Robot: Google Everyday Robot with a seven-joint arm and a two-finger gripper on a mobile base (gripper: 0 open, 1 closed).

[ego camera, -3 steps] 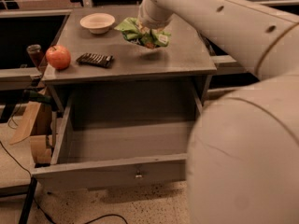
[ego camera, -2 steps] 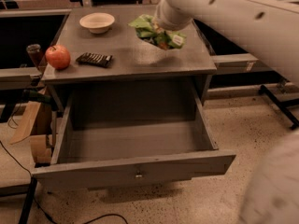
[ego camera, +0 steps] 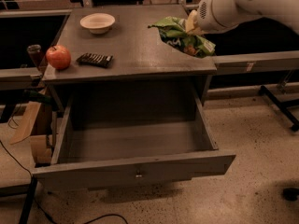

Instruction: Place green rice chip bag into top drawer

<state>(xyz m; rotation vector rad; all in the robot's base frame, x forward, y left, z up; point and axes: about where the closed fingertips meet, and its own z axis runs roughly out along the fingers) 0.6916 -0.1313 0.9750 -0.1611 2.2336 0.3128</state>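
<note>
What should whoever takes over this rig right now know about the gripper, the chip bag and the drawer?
Gripper: above the right side of the table, shut on the green rice chip bag, which is lifted off the surface.
Top drawer: pulled open below the tabletop; bag not in it yet.
Done: bag picked up, drawer open.
Left: bring the bag forward and down over the drawer, then release it inside.
Apple, bowl and dark bar sit on the table's left; leave them.
</note>
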